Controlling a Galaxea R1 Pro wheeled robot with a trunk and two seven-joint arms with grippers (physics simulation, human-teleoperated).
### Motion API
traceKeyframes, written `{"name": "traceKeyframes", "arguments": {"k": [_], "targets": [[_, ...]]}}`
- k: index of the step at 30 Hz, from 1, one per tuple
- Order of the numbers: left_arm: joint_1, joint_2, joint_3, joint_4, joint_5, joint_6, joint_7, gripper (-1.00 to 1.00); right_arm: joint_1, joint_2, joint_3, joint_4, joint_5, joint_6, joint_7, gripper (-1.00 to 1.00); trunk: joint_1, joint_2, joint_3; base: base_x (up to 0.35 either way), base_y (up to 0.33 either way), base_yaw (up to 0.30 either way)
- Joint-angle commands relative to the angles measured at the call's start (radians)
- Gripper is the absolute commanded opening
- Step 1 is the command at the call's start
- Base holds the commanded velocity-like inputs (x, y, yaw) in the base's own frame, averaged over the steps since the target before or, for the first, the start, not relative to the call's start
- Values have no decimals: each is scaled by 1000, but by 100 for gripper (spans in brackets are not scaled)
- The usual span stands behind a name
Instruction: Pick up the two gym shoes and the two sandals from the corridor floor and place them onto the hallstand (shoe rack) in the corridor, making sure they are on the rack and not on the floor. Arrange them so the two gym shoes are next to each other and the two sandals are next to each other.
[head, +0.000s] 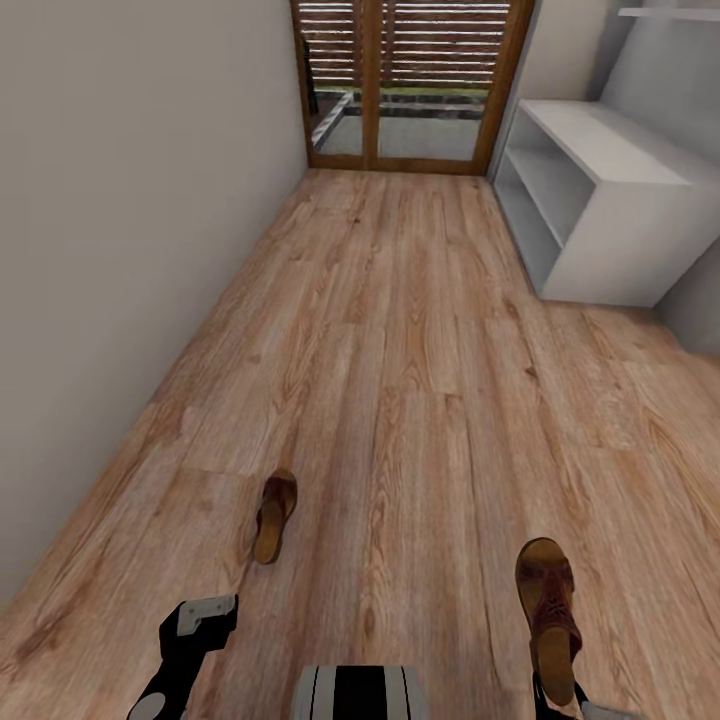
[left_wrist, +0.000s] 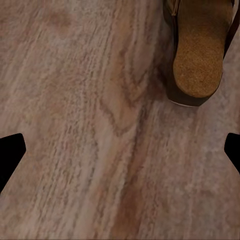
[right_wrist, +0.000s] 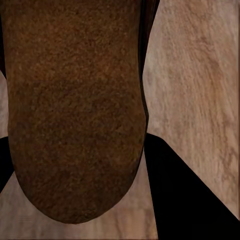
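Wrist views have your right gripper (right_wrist: 75, 165) clamped on 1 sandal (right_wrist: 75, 110), left gripper (left_wrist: 120, 150) spread wide with the other sandal (left_wrist: 200, 55) just ahead of it, so you're mid-pickup and next I'd grab that 2nd one, then head for the hallstand (head: 610, 200).

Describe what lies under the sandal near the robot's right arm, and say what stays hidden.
The sandal is seen from above, with the corridor floor beneath and beside it. Dark fingers flank its heel. Its sole is covered, so contact with the floor cannot be confirmed.

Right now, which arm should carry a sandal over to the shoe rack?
The right. Its pincer already seems closed on a sandal. The left pincer is open above the floor, beside the other sandal.
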Motion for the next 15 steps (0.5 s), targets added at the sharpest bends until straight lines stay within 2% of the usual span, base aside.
{"name": "traceKeyframes", "arguments": {"k": [1,3,5,7,8,13,15], "targets": [[0,0,-1,1,-2,-3,4,100,0,-2,-3,-16,3,-2,2,-100,0,0,-1,27,0,20],[0,0,-1,1,-2,-4,4,100,0,-3,-3,-50,3,-2,3,-100,0,0,-1,19,0,14],[-1,0,-1,1,-3,-4,4,100,0,-4,-2,-148,4,5,4,-100,0,0,-1,9,0,7],[-1,0,-1,1,-7,-4,4,100,0,-4,2,-291,4,46,5,-100,0,0,-1,3,0,2],[0,1,-2,1,-8,-4,4,100,0,-4,5,-312,4,61,5,-100,0,0,-1,1,0,1],[-1,0,-6,1,-13,-3,3,100,-3,-4,79,-471,2,249,6,-100,0,0,-1,0,0,0],[-1,-1,-7,1,-13,-3,3,100,-4,-4,97,-547,1,318,6,-100,0,0,-1,0,0,0]]}}
